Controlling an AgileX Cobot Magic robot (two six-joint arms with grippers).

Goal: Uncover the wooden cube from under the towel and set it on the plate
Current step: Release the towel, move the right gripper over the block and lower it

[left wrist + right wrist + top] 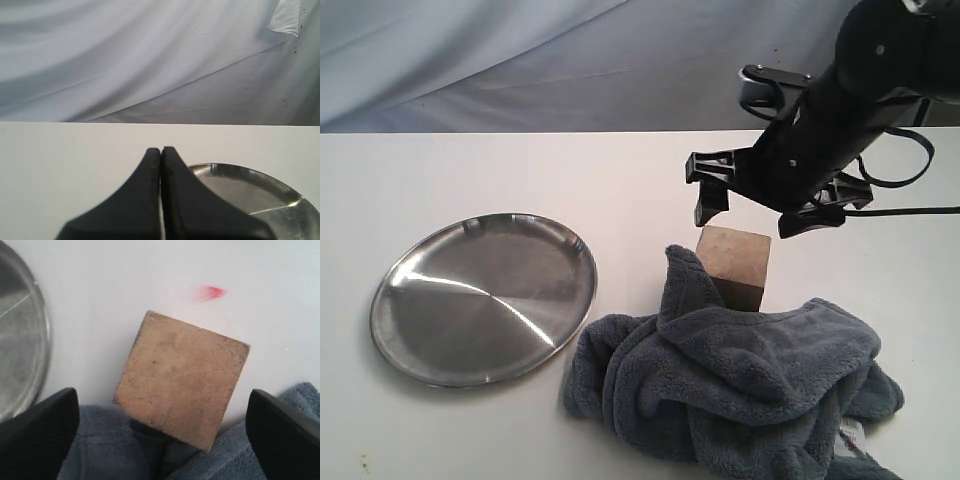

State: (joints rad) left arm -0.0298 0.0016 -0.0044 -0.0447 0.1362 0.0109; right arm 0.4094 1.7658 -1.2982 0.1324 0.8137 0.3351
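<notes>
Right gripper (752, 220): spread wide, empty, over wooden cube (733, 262). Askew to faces; grip above towel (740, 390), possibly touching base. Left gripper (161, 150): closed, empty.

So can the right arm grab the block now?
Probably yes. The right gripper hangs open above the wooden cube, whose top is bare; the towel only bunches against one side.
</notes>
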